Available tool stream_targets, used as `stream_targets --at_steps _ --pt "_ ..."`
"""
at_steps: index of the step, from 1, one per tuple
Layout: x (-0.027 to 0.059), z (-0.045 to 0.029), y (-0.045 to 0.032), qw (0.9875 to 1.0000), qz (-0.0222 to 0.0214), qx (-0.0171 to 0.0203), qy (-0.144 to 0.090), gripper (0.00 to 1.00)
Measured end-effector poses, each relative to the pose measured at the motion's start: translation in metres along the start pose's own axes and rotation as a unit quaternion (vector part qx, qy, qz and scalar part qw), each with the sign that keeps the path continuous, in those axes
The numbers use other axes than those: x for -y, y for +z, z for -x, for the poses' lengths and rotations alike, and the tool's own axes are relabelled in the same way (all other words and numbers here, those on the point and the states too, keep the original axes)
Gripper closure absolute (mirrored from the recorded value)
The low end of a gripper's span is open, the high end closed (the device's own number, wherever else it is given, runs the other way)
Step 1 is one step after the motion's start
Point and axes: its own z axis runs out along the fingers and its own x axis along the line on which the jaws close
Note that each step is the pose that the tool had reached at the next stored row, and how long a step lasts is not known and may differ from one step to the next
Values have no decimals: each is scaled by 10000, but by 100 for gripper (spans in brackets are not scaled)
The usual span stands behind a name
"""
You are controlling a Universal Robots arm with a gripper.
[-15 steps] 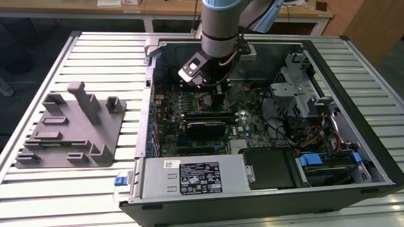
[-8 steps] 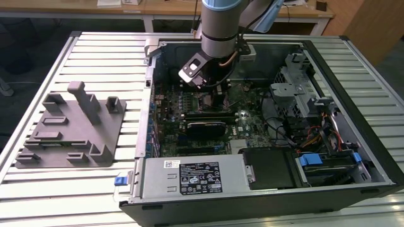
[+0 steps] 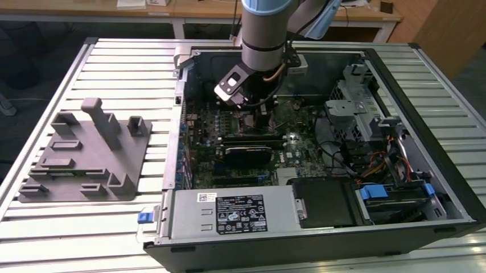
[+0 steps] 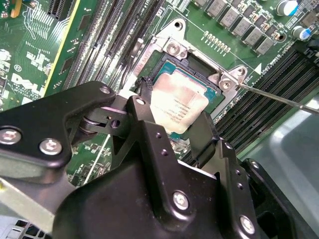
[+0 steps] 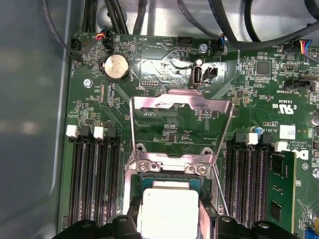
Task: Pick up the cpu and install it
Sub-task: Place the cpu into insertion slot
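The cpu (image 4: 179, 102), a flat square chip with a silvery top, lies level within the open socket frame (image 4: 172, 47) on the green motherboard. My gripper (image 4: 174, 115) straddles it, one black finger (image 4: 143, 97) against each opposite edge, shut on the chip. In the first wrist view the cpu (image 5: 167, 206) sits between the same fingers of the gripper (image 5: 168, 221), just below the socket's hinge bar (image 5: 169, 167). The metal load plate (image 5: 179, 107) stands flipped open beyond it. In the exterior view the gripper (image 3: 254, 108) reaches down into the open computer case (image 3: 304, 239).
A thin metal retention lever (image 4: 279, 97) juts out beside the socket. Memory slots (image 5: 92, 184) flank it on both sides. In the exterior view a grey plastic fixture tray (image 3: 83, 153) lies on the slatted table at the left, and a power supply (image 3: 227, 213) and drive cage (image 3: 361, 108) crowd the case.
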Motion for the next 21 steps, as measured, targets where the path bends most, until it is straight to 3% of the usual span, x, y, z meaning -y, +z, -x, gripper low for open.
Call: stream_targets --at_steps 13,21 --pt "23 1 6 10000 1 -16 -11 46" --pt "25 1 9 10000 3 -59 -34 46"
